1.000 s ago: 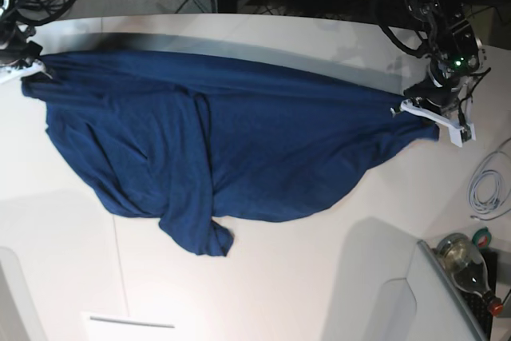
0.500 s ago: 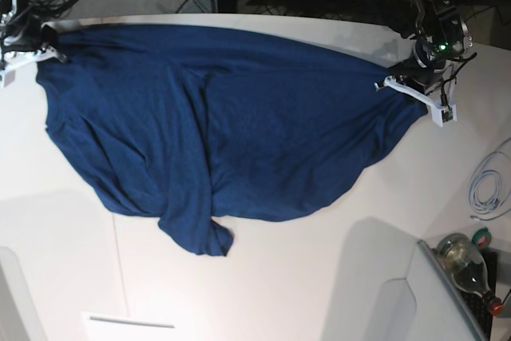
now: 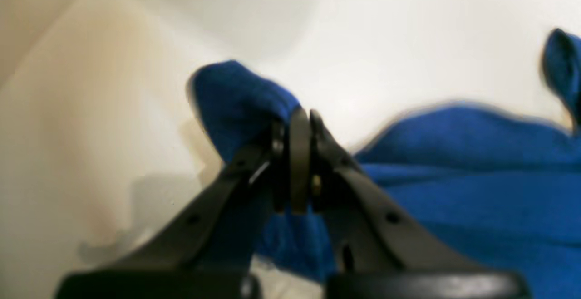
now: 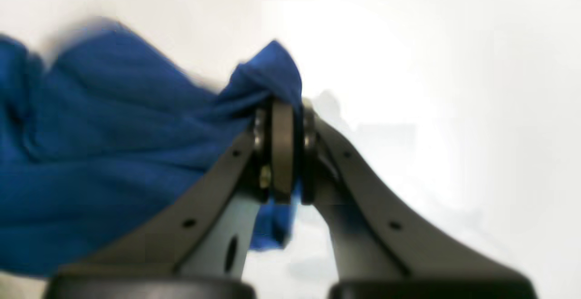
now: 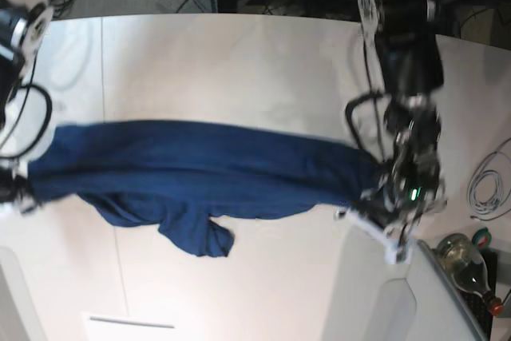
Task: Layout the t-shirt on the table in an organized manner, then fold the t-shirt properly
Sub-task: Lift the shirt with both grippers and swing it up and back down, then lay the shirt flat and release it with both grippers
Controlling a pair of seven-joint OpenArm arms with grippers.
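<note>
- Left end effector (image 3: 299, 122): clenched on a bunched corner of the t-shirt (image 5: 200, 169); cloth pokes out past the tips.
- Right end effector (image 4: 283, 108): clamped on another shirt corner, jaws pressed together w/ fabric between.
- You've got the shirt strung between both arms as a long band across the bench (image 5: 239, 61); a loose fold droops near the middle front.
- Both wrist views blurred; can't tell which shirt part each corner is.
- Base view: right end effector at the frame's left edge, barely visible.
</note>
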